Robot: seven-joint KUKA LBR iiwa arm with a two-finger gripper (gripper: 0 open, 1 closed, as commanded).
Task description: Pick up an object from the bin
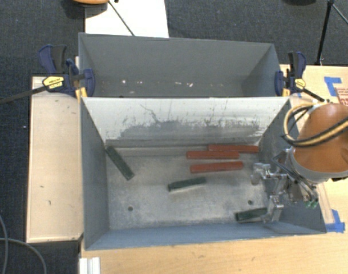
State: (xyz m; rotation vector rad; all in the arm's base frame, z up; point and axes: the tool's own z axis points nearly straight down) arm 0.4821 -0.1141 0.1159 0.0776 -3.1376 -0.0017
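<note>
Camera view has the claw (274, 209) low in the near right corner of the bin (95, 176), with the arm's orange cover (325, 138) above it at the right wall. Whether the claw is open or closed cannot be told from this angle.

Just beside the claw, on its left, lies a short green bar (251, 215) flat on the bin floor, close to the near wall. Its long axis runs almost straight left to right, with the right end pointing at the claw and set slightly farther back than the left end. That right end sits at the claw's tip; whether they touch, or whether the claw grips the bar, cannot be told.

A second green bar (186, 184) lies near the middle of the floor, well apart from the claw, also running left to right with its right end a little farther back. Beyond it, red bars (217, 166) lie side by side, parallel to the far wall. By the left wall a dark bar (118, 162) lies on a diagonal, from far left to near right.
</note>
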